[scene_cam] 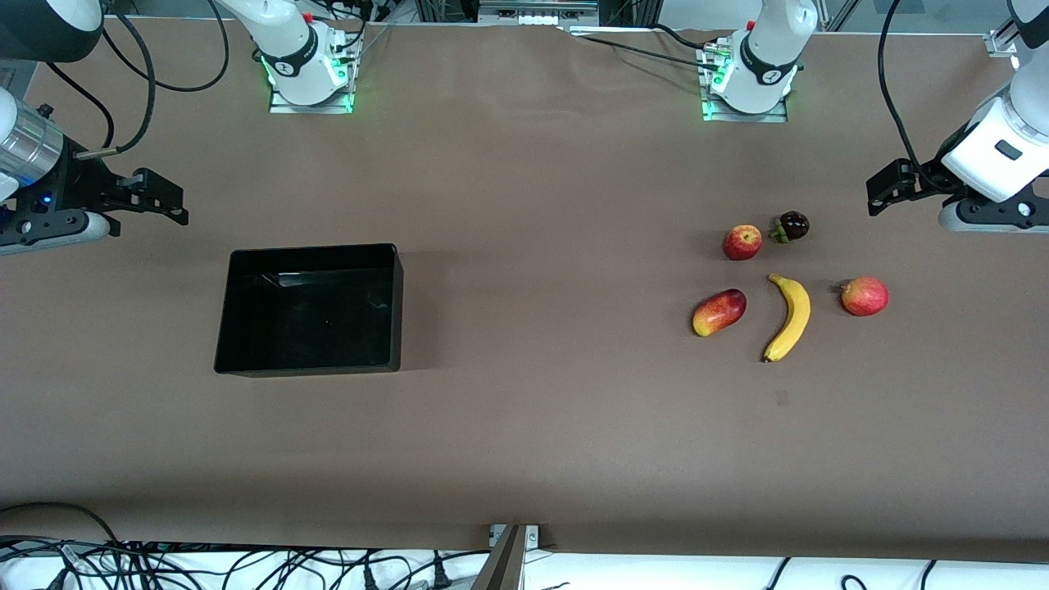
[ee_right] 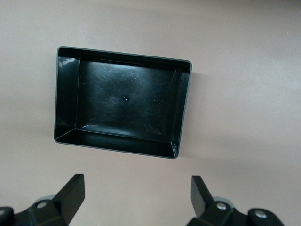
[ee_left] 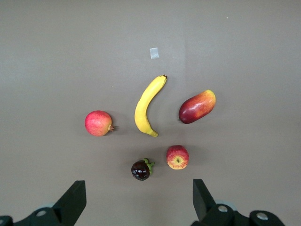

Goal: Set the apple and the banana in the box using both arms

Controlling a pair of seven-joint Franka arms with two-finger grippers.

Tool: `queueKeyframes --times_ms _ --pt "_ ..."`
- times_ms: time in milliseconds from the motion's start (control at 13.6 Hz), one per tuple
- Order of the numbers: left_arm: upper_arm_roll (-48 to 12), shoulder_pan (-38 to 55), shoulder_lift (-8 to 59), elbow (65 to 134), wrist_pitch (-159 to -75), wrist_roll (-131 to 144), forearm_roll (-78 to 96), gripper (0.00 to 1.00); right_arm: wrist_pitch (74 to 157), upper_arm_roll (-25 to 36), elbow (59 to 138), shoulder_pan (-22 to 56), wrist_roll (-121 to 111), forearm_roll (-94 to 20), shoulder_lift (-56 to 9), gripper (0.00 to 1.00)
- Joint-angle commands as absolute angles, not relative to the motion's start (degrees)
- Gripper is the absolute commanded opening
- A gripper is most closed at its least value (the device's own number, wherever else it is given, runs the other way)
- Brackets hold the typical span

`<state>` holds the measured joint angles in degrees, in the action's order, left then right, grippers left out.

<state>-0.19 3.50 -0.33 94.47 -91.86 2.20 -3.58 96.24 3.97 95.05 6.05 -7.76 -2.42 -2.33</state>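
The apple sits among the fruit at the left arm's end of the table, with a dark mangosteen-like fruit just beside it, a little apart as far as the left wrist view shows. The banana lies nearer the front camera, between a red-and-yellow mango and a pinkish-red round fruit. The box stands empty, well apart, toward the right arm's end.

The main risk is taking the wrong red fruit, since the pinkish one looks much like the apple. Fingers closing on the apple may also knock the dark fruit, and a round apple can roll out of a poor grasp. The banana's curve could make it swing if gripped near a tip.

The left gripper hangs over bare table near the fruit, jaws spread wide and empty. The right gripper hangs beside the box, likewise wide and empty. Bare table surrounds the box, and the stretch between it and the fruit is unobstructed.
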Motion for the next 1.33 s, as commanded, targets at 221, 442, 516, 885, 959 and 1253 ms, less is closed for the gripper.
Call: queueKeyframes --times_ms 221,442,516,885,959,1253 --pt "-0.3 3.6 0.2 93.0 -90.5 2.3 -3.0 1.00 93.0 3.9 93.9 5.8 -7.3 -2.2 -2.8 1.00" --pt "-0.3 3.6 0.2 93.0 -90.4 2.3 -3.0 1.00 92.8 3.9 94.0 5.8 -7.4 -2.2 -2.7 1.00" --pt "-0.3 3.6 0.2 93.0 -90.4 2.3 -2.9 1.00 92.9 3.9 94.2 5.8 -7.3 -2.2 -2.7 1.00" --pt "-0.3 3.6 0.2 93.0 -90.4 2.3 -2.9 1.00 93.0 3.9 95.6 5.8 -6.7 -2.2 -2.4 1.00" --pt "-0.3 3.6 0.2 93.0 -90.4 2.3 -3.0 1.00 93.2 3.9 95.6 5.8 -6.8 -2.2 -2.5 1.00" --pt "-0.3 3.6 0.2 93.0 -90.4 2.3 -3.0 1.00 93.6 3.9 96.1 5.8 -7.6 -2.1 -2.5 1.00"
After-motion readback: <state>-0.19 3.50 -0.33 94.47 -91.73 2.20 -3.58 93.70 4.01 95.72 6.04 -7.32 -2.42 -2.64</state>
